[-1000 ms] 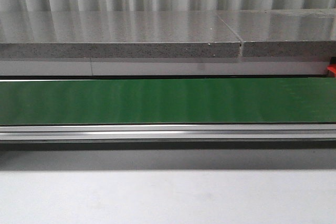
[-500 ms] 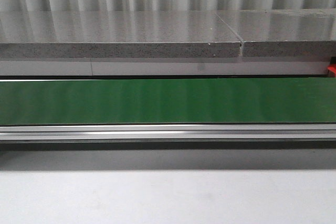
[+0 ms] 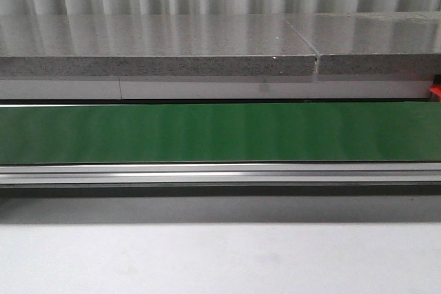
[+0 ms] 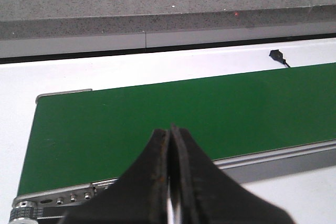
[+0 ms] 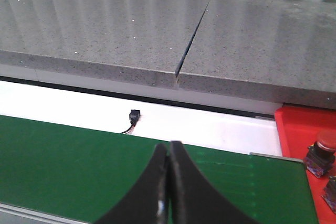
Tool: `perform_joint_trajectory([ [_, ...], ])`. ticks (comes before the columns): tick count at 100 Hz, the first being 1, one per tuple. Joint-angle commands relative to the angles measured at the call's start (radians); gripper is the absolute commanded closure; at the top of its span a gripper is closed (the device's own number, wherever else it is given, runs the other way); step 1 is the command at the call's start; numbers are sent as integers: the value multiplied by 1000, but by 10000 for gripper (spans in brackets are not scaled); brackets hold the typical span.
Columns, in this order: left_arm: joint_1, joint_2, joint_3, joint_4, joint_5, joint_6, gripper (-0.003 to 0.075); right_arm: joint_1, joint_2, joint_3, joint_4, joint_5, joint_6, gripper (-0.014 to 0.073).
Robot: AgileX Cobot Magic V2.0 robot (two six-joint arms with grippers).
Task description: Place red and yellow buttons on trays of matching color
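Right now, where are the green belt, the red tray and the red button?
green belt (image 3: pixel 220 132), front view, middle of its surface
red tray (image 5: pixel 299 129), right wrist view, bare floor
red button (image 5: pixel 325 140), right wrist view, red cap

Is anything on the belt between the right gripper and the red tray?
Nothing visible. In the right wrist view the green belt is bare between the shut right gripper and the red tray past its end. A red button already sits on that tray. No loose button shows anywhere.

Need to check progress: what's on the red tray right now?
On the red tray, the right wrist view shows a red button and part of a second button, colour unclear. The rest of the tray lies out of frame.
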State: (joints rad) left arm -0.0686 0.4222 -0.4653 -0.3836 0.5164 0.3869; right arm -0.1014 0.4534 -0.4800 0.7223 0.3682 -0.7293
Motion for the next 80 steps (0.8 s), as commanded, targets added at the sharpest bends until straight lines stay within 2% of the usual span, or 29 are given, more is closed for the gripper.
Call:
perform_joint_trajectory([
  [1, -9, 4, -28, -23, -66, -2, 741, 20, 0, -25, 4, -54, -10, 661],
  [11, -9, 4, -28, -23, -66, -2, 741, 56, -3, -25, -59, -58, -2, 661],
  [18, -9, 4, -28, -23, -66, -2, 741, 78, -4, -25, -140, -60, 56, 661],
  [37, -9, 4, -28, -23, -66, -2, 741, 115, -17, -16, -477, -78, 424, 661],
  [42, -9, 4, -28, -23, -66, -2, 741, 125, -31, 3, -556, -111, 530, 661],
  [50, -9, 4, -28, -23, -66, -2, 741, 137, -57, 58, -653, -209, 629, 661],
  [66, -9, 4, -28, -23, -66, -2, 741, 137, -132, 210, -676, -385, 673, 661],
  [80, -9, 4, -28, -23, -66, -2, 741, 137, -202, 325, -676, -450, 673, 661],
])
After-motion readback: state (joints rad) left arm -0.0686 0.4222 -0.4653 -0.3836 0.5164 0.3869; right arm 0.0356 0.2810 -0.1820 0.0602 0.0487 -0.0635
